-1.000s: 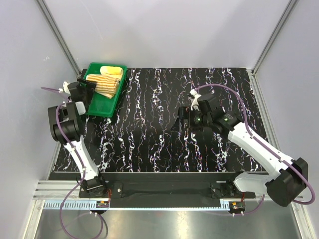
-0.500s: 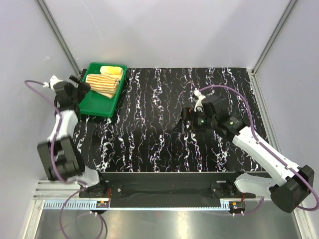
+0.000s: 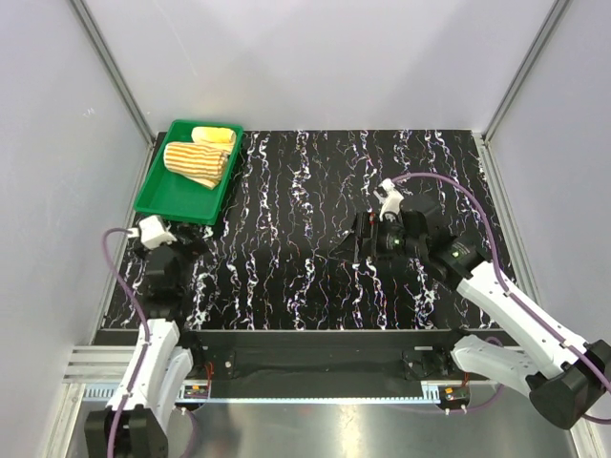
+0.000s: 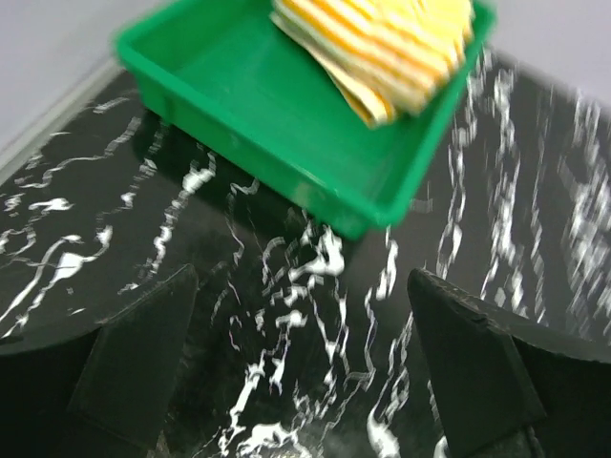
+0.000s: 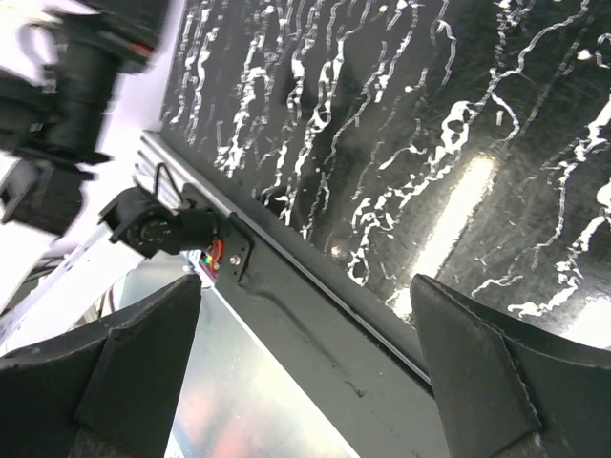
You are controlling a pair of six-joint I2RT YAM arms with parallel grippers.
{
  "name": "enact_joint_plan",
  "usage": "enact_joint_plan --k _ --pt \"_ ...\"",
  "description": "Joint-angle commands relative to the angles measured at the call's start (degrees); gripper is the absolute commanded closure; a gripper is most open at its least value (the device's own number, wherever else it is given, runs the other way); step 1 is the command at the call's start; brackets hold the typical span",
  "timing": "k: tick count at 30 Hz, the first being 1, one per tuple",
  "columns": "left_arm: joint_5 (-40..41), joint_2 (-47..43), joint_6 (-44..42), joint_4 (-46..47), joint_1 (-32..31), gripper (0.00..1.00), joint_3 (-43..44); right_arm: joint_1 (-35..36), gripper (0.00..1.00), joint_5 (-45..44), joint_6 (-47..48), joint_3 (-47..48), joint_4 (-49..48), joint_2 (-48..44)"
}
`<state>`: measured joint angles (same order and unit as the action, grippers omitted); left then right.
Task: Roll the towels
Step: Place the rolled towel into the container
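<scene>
The orange-and-cream striped towel (image 3: 195, 162) lies rolled in a green tray (image 3: 172, 202) at the table's back left. The plain pale yellow towel (image 3: 214, 135) lies rolled behind it in the same tray. In the left wrist view the striped towel (image 4: 382, 43) rests against the tray's (image 4: 277, 143) far side. My left gripper (image 3: 170, 248) is open and empty, low over the table just in front of the tray; it also shows in its wrist view (image 4: 301, 358). My right gripper (image 3: 351, 239) is open and empty above the table's middle right, also seen in its wrist view (image 5: 305, 367).
The black marbled tabletop (image 3: 305, 210) spans the workspace between white walls. A black rail (image 5: 315, 296) runs along the near table edge, with the left arm's base (image 5: 153, 224) mounted on it.
My left arm has pulled back from the tray's left side and moved towards the near edge, gripper empty. My right arm has drawn slightly nearer. The towels have stayed in the tray.
</scene>
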<state>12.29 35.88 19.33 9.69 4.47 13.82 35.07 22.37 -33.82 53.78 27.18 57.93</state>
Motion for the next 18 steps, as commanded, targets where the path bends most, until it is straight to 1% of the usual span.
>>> enact_joint_plan --k 1,3,4,5,6,7,8,9,11,12,14,15,16,17,18 --pt "4.49 2.95 -9.06 11.04 -2.89 0.01 -2.13 -0.26 0.02 3.11 -0.80 -1.21 -3.80 -2.38" --pt "4.14 5.24 -8.61 13.76 -3.68 0.01 -3.36 -0.35 0.01 2.77 -1.07 -2.01 -4.50 -4.48" --pt "1.36 7.08 -11.31 17.86 -4.20 0.01 -5.19 -0.27 0.00 2.59 -1.24 -2.88 -4.76 -5.19" --pt "-0.41 8.06 -13.68 20.78 -5.86 0.01 -6.34 -0.35 0.00 2.50 -1.24 -3.15 -4.68 -5.81" --pt "-1.21 8.85 -16.58 25.76 -6.92 0.01 -7.40 -0.27 0.00 2.42 -1.24 -3.33 -4.42 -6.77" --pt "2.00 10.77 -17.22 28.51 -7.80 0.01 -8.54 -0.26 0.00 2.24 -0.81 -3.24 -3.89 -7.21" --pt "2.99 11.23 -17.48 28.10 -9.03 0.01 -8.46 -0.26 0.00 2.06 -0.54 -3.33 -2.76 -7.57" --pt "3.69 12.19 -18.79 34.71 -9.13 0.01 -9.59 -0.26 0.00 1.80 -0.37 -3.33 -2.14 -8.27" --pt "3.70 14.91 -18.81 38.89 -9.04 0.01 -10.57 -0.26 0.00 1.10 0.33 -4.03 -1.34 -9.06" --pt "3.61 16.23 -20.89 41.61 -9.04 0.01 -10.22 -0.26 0.00 1.01 0.42 -4.29 -1.25 -9.59" --pt "4.14 20.71 -21.96 43.91 -9.04 0.01 -8.74 -0.26 0.00 0.13 0.86 -4.65 -0.64 -9.77" --pt "4.14 22.46 -22.75 47.66 -9.04 0.01 -8.47 -0.26 0.00 -0.22 1.04 -4.56 -0.20 -9.68" --pt "4.58 26.22 -23.37 49.35 -9.04 0.01 -7.85 -0.26 0.00 -0.83 1.39 -4.13 0.15 -9.51" --pt "5.71 27.30 -22.42 46.58 -8.69 0.01 -6.02 -0.26 0.00 -1.19 1.48 -4.03 0.50 -9.24" --pt "5.20 28.19 -22.06 42.82 -8.60 0.01 -2.52 -0.26 0.00 -1.45 1.48 -3.95 0.59 -8.98"
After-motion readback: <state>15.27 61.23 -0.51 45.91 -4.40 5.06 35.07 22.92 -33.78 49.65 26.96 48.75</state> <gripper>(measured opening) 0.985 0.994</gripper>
